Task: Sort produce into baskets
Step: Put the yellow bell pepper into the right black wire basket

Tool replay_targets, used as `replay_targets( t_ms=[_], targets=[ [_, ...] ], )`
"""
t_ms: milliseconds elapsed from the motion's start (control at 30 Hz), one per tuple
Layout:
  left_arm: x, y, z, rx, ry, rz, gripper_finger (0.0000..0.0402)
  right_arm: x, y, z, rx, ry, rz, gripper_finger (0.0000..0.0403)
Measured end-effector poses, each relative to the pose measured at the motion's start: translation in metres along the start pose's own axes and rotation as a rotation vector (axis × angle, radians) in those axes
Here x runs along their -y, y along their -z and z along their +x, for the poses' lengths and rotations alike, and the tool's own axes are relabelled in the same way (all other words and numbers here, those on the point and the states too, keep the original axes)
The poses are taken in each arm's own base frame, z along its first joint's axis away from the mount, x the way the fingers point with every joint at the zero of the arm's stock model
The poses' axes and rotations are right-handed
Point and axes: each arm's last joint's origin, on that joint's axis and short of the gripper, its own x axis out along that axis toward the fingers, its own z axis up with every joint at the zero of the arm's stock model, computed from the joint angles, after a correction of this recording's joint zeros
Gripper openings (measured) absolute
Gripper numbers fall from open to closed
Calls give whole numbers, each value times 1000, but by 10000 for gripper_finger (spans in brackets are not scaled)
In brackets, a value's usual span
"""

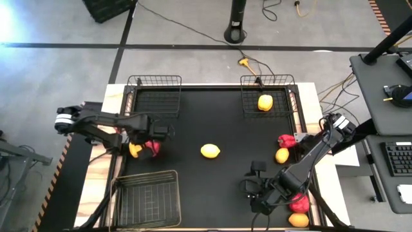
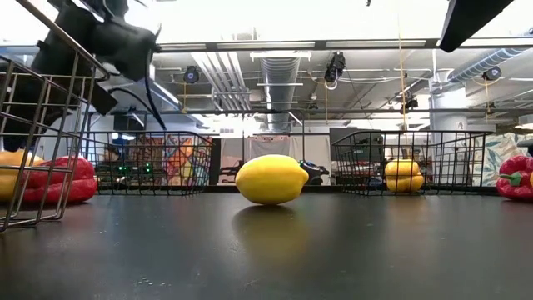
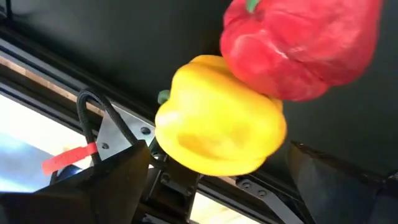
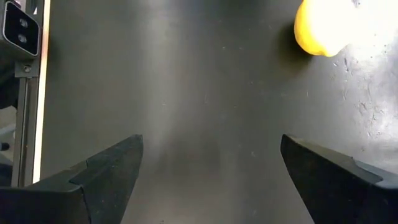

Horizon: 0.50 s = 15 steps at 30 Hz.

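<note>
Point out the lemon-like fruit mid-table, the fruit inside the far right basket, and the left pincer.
Lemon-like fruit [image 1: 210, 151], high view: its middle.
Basket fruit [image 1: 265, 102], high view: its top.
Left pincer [image 1: 149, 147], high view: between its fingertips.

1 fruit [image 1: 265, 102] in the far-right basket [image 1: 251, 84]; another [image 1: 210, 151] mid-table.

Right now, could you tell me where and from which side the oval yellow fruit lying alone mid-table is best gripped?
Probably from straight above, closing across the narrow middle of the oval yellow fruit. It lies on its side on the black table with its long axis roughly left-right in the high view and bare surface all round, so the fingers should straddle its short width.
</note>
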Motion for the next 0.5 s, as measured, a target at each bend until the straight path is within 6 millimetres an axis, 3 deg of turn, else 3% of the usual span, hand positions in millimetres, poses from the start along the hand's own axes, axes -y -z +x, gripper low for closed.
replay_targets(
  t_ms=[500],
  targets=[
    [4,-18,14,-129,4,71,350,-1,0,0,1,-4,15,373]
  ],
)
